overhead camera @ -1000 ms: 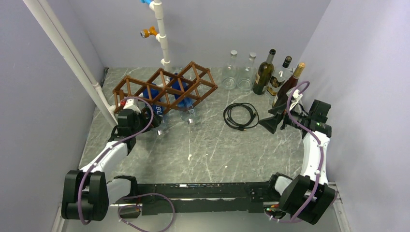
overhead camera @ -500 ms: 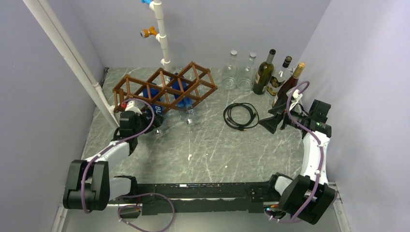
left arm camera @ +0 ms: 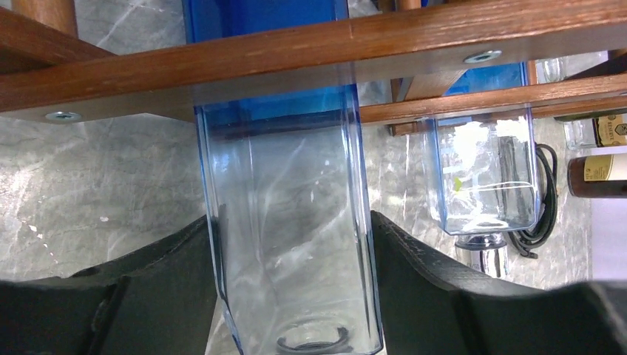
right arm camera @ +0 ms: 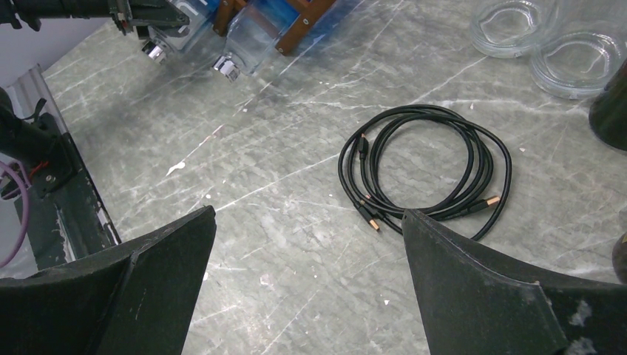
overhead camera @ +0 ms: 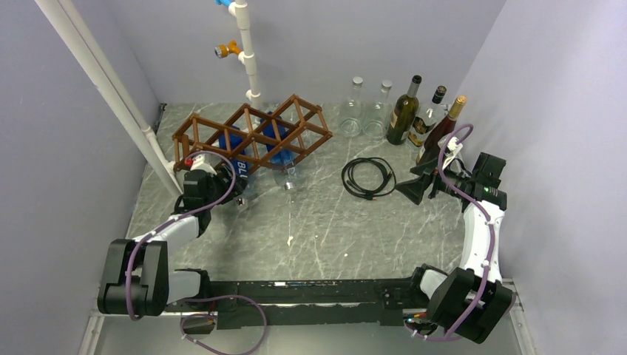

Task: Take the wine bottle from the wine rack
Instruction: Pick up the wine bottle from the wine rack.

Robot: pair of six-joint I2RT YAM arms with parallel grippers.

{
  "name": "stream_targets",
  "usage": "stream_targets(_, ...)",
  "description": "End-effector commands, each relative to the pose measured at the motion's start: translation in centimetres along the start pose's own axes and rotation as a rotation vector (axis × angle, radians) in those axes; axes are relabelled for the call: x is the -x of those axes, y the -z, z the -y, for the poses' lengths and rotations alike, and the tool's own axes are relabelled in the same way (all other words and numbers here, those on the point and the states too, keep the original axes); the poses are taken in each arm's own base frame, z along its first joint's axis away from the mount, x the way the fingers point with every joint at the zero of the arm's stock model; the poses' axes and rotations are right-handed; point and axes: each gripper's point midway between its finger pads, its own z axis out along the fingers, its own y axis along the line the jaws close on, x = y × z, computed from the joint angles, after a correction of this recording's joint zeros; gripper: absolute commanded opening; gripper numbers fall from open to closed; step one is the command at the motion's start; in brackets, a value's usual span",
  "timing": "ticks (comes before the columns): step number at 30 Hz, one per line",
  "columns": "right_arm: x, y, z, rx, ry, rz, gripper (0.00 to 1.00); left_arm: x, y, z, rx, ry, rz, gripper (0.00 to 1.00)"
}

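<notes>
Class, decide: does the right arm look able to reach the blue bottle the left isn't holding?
Probably yes: the right tool is open, only a cable lies between, and the free bottle pokes out beside the held bottle in the left tool.

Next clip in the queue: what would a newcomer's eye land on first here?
A clear blue-tinted bottle juts out of the brown wine rack at the back left, with the left gripper closed on it, its fingers pressed against both sides. To the right, a coiled black cable lies in the open, in front of a row of standing bottles at the back.
</notes>
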Motion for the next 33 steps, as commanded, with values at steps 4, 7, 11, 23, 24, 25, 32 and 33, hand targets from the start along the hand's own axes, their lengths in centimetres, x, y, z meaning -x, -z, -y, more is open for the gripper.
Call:
stream_targets(4,0.7,0.0,-0.1,0.006,0.060,0.014,1.00,1.5,0.4,1.0,-0.041,-0.029,0.063,0.34)
stream_targets(7,0.8,0.0,-0.2,0.008,0.060,0.014,1.00,1.6,1.0,1.2,-0.044,-0.051,0.069,0.10)
stream_targets(11,0.8,0.0,-0.2,0.007,0.065,0.014,1.00,1.5,2.1,1.2,-0.043,-0.059,0.088,0.00)
stream_targets(23,0.9,0.0,-0.4,0.012,0.070,0.015,1.00,0.9,5.5,2.1,-0.074,-0.041,0.114,0.00)
stream_targets(24,0.9,0.0,-0.4,0.013,0.071,0.014,1.00,0.7,5.7,2.1,-0.077,-0.033,0.109,0.00)
stream_targets(25,0.9,0.0,-0.4,0.013,0.073,0.015,1.00,0.4,5.8,2.1,-0.079,-0.025,0.104,0.00)
stream_targets(32,0.9,-0.1,-0.6,0.018,0.078,0.015,1.00,0.1,7.3,2.4,-0.089,-0.013,0.133,0.00)
stream_targets(33,0.9,-0.1,-0.6,0.018,0.077,0.015,1.00,0.1,7.5,2.4,-0.085,-0.013,0.133,0.00)
